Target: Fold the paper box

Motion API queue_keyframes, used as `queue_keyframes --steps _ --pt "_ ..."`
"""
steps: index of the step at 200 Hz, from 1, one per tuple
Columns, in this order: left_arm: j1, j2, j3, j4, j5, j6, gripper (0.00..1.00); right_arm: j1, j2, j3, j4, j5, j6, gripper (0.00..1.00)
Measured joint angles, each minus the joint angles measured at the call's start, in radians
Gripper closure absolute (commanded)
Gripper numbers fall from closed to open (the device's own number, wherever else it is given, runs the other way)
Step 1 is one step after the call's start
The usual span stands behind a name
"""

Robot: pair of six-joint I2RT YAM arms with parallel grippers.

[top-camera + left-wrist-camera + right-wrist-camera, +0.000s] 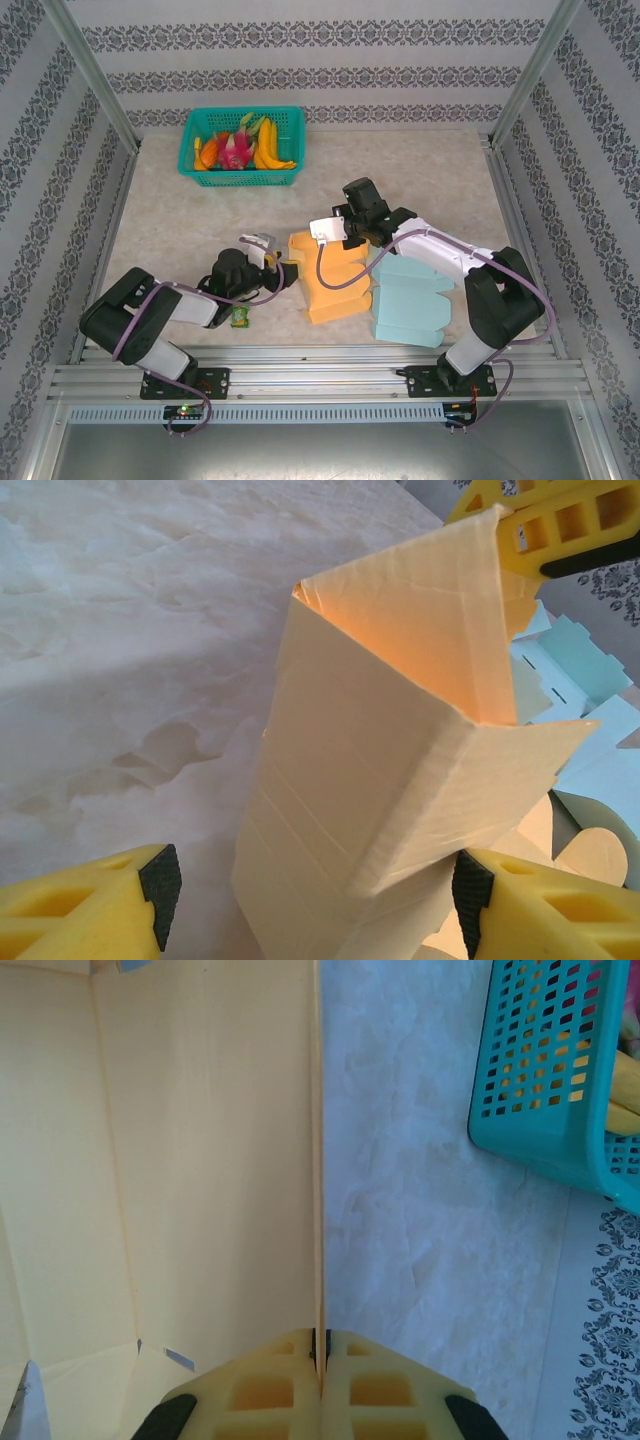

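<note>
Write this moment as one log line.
right gripper: shut on orange box wall | left gripper: open, straddling it | blue box: lying alongside

I see the orange paper box [335,285] near the front middle of the table [420,170], partly folded. From above it reads as a pale orange block with stepped, notched flaps along its right edge. In the left wrist view [380,780] it stands as an open sleeve: creased walls meet at a sharp corner, the mouth gapes at the top, one flap juts out to the right and a rounded tab lies low on the right. In the right wrist view [200,1160] I'm looking at its inner panels, plain with straight fold lines. One thin wall runs edge-on, pinched in the right gripper [320,1345].
</note>
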Motion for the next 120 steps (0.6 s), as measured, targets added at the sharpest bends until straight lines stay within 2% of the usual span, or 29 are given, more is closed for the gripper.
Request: queue_keyframes --steps 91,120 --pt "-0.1 0.108 0.05 0.055 -0.184 0.0 0.27 0.002 0.0 0.0 0.002 0.042 0.0 1.0" --pt "-0.109 0.13 0.054 0.077 -0.2 0.0 0.27 0.012 0.0 -0.013 0.024 0.071 0.001 1.0"
